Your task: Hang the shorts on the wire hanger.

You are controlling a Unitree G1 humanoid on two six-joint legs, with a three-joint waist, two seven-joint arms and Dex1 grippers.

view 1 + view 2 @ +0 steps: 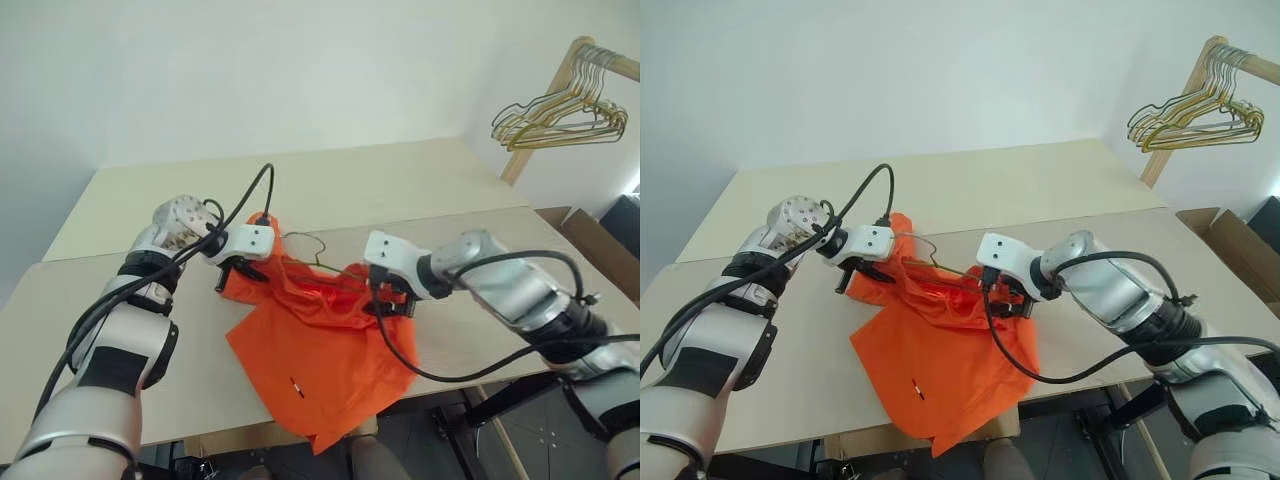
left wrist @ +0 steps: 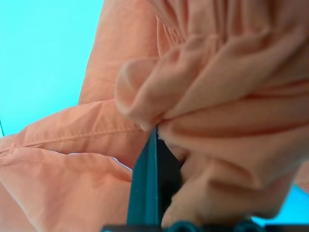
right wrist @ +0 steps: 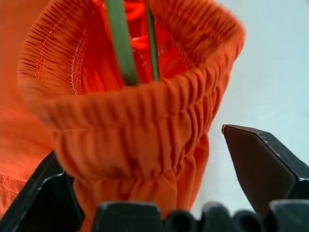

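The shorts [image 1: 320,350] were bright orange — plain, no pattern. The wire hanger [image 3: 120,43] looked greyish-green. The table [image 1: 400,180] was pale beige — the spare hangers [image 1: 560,115] gold and green.

From the head you look forward and down over the table [image 1: 470,180]; both eye views share that scene, slightly offset. Your left wrist camera sits pressed close against the shorts [image 2: 217,96]. Your right wrist camera looks closely along its fingers [image 3: 260,164] into the waistband.
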